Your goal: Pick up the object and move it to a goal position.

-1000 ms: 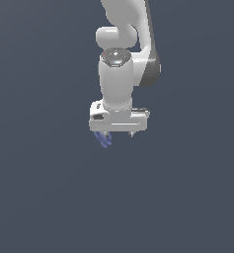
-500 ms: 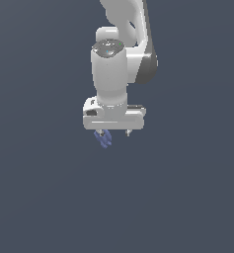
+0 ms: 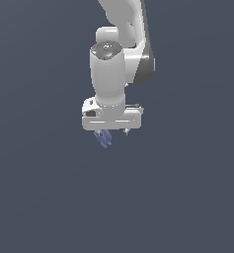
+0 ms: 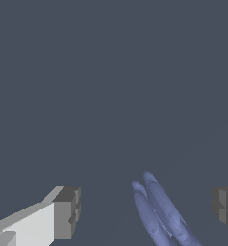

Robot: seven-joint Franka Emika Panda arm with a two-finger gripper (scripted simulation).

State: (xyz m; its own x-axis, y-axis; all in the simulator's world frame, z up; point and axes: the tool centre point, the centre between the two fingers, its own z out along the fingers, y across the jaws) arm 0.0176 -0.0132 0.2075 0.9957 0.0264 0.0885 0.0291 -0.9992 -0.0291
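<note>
Gripper pointing down from the white arm, fingers spread well apart. Dark finger pads visible at either side in the wrist view, with clear gaps between each pad and the blue object. Hand released, grasping nothing.

Object lying just below the gripper, nearer the finger on the exterior view's left than the other; elongated, lobed, slanting across the space between the fingers. Cannot tell whether the object touches that finger in the exterior view. Plain dark floor all around; height of the gripper above it impossible to judge.

No goal marker visible in either view.

Assessment: approach largely complete, object bracketed but off-centre. Grasp not yet made. Lift and carry to the goal remaining.
</note>
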